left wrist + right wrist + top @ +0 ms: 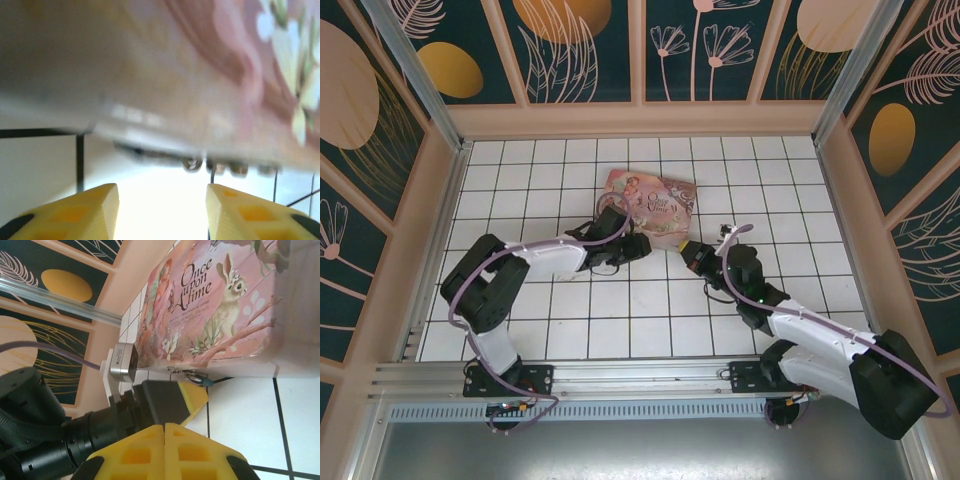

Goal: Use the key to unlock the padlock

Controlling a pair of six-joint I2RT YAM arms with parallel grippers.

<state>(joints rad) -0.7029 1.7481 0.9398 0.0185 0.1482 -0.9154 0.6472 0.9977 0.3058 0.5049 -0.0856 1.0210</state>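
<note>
Left arm [535,262] was reaching in toward the tin [650,205]. Its jaws were released, yellow fingers [75,215] apart with nothing between them, and the tin's lower edge was a blur right in front.

The padlock [201,380] was hanging off the latch on the tin's near side, just above the tabletop [620,320], between the two arms' tips. It looked tiny, light and all hard metal, so I'd guess slippery and prone to swinging on that thin shackle. Best bet would be pinching the body flat across its sides, not the shackle, so the keyhole is left clear.

The tin was the big thing in the way: it overhung the lock, so not much room to come in from above. The left fingertip [192,395] sat just beside the lock too, crowding it.

Right jaws were clenched tight, pads [135,455] pressed together. Whether the key was pinched in there, I couldn't tell.
</note>
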